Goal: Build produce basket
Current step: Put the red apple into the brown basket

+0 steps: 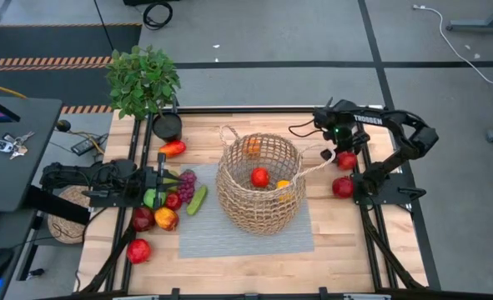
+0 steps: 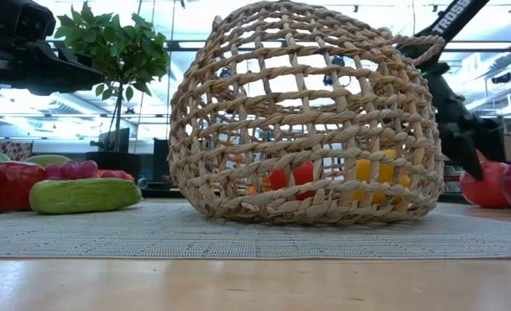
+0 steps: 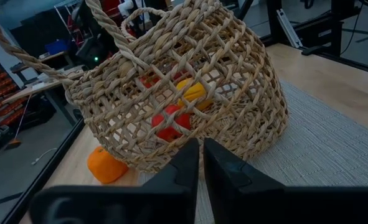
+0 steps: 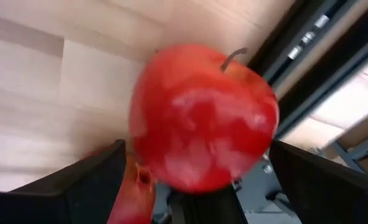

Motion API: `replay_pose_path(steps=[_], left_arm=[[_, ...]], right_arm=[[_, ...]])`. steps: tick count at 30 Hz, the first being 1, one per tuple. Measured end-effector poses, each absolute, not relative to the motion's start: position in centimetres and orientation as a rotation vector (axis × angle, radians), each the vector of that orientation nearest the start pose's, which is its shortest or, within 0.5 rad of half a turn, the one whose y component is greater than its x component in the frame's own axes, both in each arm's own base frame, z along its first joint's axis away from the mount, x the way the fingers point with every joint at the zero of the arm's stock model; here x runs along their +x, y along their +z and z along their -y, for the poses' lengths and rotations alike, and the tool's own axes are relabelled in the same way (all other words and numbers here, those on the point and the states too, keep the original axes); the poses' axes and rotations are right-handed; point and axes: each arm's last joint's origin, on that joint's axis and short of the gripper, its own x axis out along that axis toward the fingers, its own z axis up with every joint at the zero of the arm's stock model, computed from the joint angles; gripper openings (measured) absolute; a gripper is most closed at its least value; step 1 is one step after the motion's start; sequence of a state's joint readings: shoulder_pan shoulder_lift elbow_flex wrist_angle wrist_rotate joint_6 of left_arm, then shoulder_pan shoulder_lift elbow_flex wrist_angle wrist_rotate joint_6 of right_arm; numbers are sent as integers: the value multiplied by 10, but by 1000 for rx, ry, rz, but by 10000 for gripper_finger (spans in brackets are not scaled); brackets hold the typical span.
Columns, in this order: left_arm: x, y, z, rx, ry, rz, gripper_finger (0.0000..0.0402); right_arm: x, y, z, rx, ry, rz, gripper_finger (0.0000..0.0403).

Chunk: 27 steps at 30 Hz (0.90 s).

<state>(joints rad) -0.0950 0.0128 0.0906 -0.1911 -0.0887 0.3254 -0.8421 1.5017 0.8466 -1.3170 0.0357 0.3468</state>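
The basket (image 1: 259,183) sits on the grey mat (image 1: 246,237), holding a red apple (image 1: 260,177) and a lemon (image 1: 283,185). To its right, the right gripper (image 1: 344,158) spreads its fingers around another red apple (image 4: 202,118). To its left, the left gripper (image 1: 164,179), fingers pressed together, hovers over the produce pile (image 1: 167,204).

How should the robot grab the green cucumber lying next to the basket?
Grip the cucumber across its middle, coming straight down from above. It lies flat on the mat's edge, long and narrow, so fingers fit across its short width. The grapes crowd one side, so descend carefully.
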Motion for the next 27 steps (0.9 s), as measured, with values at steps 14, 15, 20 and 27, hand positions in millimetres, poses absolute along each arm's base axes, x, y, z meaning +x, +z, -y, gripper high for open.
replay_pose_path(steps=[14, 15, 20, 27], left_arm=[[91, 175, 6, 336, -24, -111, 36], [91, 175, 6, 336, -25, -111, 36], [91, 175, 6, 336, -25, -111, 31], [91, 175, 6, 336, -25, -111, 29]], right_arm=[[123, 163, 145, 987, -932, -1776, 396], [123, 163, 145, 981, -932, -1780, 394], [123, 163, 145, 958, -922, -1794, 369], [128, 168, 147, 899, -901, -1799, 360]])
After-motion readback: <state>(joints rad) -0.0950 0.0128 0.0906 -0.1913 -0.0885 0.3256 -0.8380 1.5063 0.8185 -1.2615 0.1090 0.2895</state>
